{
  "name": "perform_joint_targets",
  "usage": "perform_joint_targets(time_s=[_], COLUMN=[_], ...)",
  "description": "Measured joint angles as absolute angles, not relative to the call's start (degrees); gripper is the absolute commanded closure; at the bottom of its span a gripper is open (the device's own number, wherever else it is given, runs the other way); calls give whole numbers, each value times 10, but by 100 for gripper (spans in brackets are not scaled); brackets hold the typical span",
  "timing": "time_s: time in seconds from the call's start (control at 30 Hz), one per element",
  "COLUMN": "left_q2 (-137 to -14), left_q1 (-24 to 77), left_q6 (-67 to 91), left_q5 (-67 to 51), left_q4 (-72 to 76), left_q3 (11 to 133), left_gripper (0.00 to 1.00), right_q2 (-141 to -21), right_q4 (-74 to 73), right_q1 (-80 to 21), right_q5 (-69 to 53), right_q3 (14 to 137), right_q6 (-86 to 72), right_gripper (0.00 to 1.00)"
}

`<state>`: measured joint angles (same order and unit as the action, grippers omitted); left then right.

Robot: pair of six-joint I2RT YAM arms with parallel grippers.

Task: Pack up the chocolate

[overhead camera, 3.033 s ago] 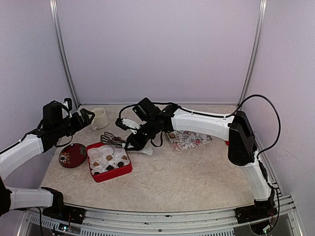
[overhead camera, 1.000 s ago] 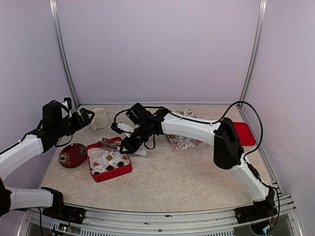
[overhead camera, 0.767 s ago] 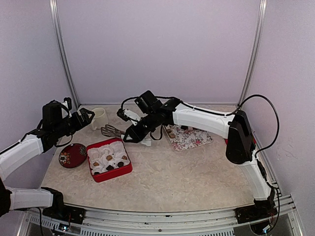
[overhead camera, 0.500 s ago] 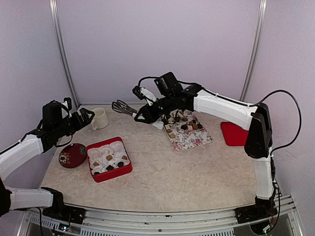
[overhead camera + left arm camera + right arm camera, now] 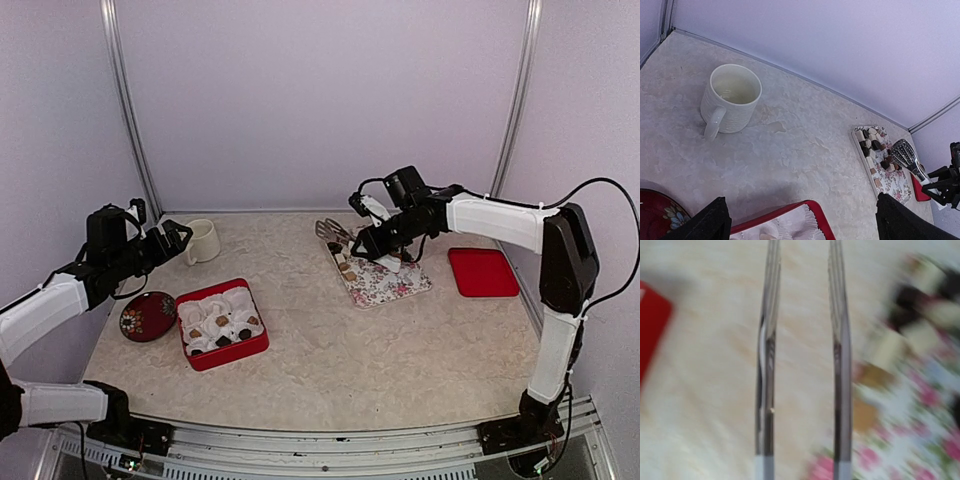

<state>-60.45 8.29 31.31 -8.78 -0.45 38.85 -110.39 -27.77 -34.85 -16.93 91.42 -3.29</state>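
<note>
Top external view, right of centre: pinches tongs (image 5: 338, 234) in the right gripper (image 5: 380, 246), blades parted above the chocolate (image 5: 347, 268) on the floral tray (image 5: 395, 285), probably to lift another piece for the red box (image 5: 255, 347) at lower left. Sits further right and lower than half a second ago. Spreads the left gripper (image 5: 178, 238) wide beside the mug (image 5: 203, 240) at left, same as before.

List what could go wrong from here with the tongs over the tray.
1. The chocolates sit bunched on the tray, and the tongs in the right gripper are far wider than one piece: they may pinch two or knock neighbours off the edge.
2. The red box is across the table; a loosely pinched piece could drop on the way.
3. The right wrist view is blurred, so aiming by it looks unreliable.
</note>
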Motion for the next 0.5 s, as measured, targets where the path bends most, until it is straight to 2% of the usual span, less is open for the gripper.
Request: perform_joint_targets(time_s=[0.5], left_q2=[-613], left_q1=[84], left_q6=[313], left_q5=[-88], left_q4=[-4], left_q3=[389], left_gripper=[1], right_q2=[-1077], right_q4=[-268], right_q1=[-255], right_q5=[-155], right_q3=[804], right_q6=[-4], right_gripper=[63])
